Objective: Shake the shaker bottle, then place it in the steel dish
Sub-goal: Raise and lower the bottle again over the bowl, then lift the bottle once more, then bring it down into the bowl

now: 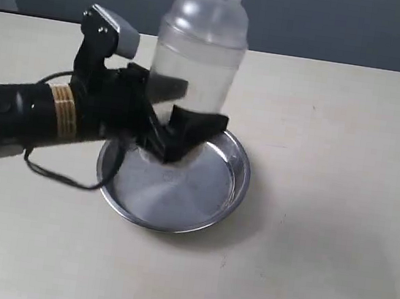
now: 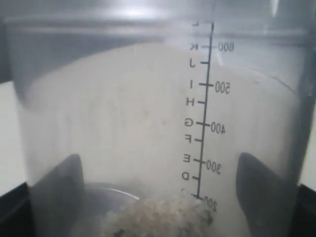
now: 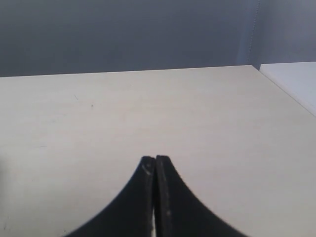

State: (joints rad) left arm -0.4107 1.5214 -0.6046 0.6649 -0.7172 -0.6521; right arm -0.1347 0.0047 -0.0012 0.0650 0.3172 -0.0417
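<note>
In the exterior view, the shaker bottle (image 1: 201, 46) is seen upright and slightly blurred, held over the far part of the steel dish (image 1: 232, 195), which lies on the pale table (image 1: 327, 247). The left gripper (image 1: 182, 107) is clamped across the bottle's lower body, one finger on each side. The base is held clear of the dish.

In the left wrist view, the frosted wall fills the picture, and a printed scale (image 2: 206, 113) runs up it. A small heap of grains (image 2: 158, 216) lies at the bottom. The dark pads (image 2: 256, 190) are pressed against the wall on both sides.

In the right wrist view, the right gripper (image 3: 155, 161) is shown with its fingers together and nothing between them, over bare table well away from the dish.

The bottle is judged light, since so little is inside, and stiff but thin-walled, so a hard squeeze may bow it. The smooth plastic is likely slippery. The straight lower body, below the domed shoulder, is judged the best place to be gripped, as it is now.
</note>
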